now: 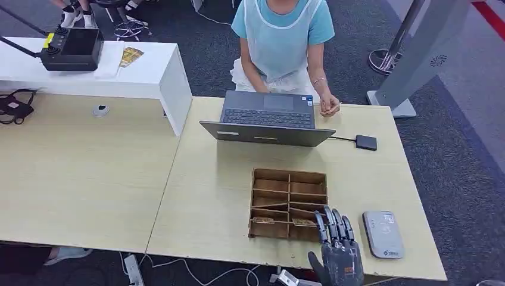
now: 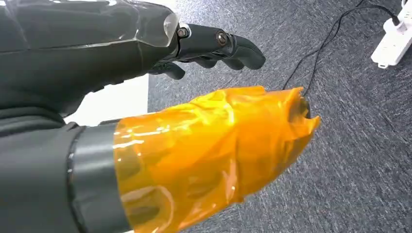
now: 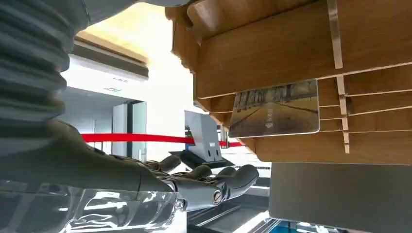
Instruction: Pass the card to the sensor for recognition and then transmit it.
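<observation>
1. Pale wood-grain tabletop (image 1: 196,196) is seen in the head view; it carries every item listed below.
2. A grey laptop (image 1: 267,118) stands open at the far edge, in front of a seated person (image 1: 283,42) whose hand rests beside it.
3. A brown wooden organiser (image 1: 289,204) with several compartments lies near the front edge of the tabletop.
4. The right hand (image 1: 337,250) is raised at the front edge, between the organiser and the sensor; its fingers are extended, slightly apart, and nothing is held.
5. The left hand (image 2: 214,46) is seen in the left wrist view above grey carpet; its fingers are loosely extended and it holds nothing. An orange film wrapping (image 2: 209,150) covers its thumb.
6. A grey flat sensor (image 1: 382,233) lies just right of the organiser, apart from it.
7. The card (image 3: 274,108), printed with a street scene, is seen in the right wrist view lying in a compartment of the organiser, untouched by either hand.
</observation>
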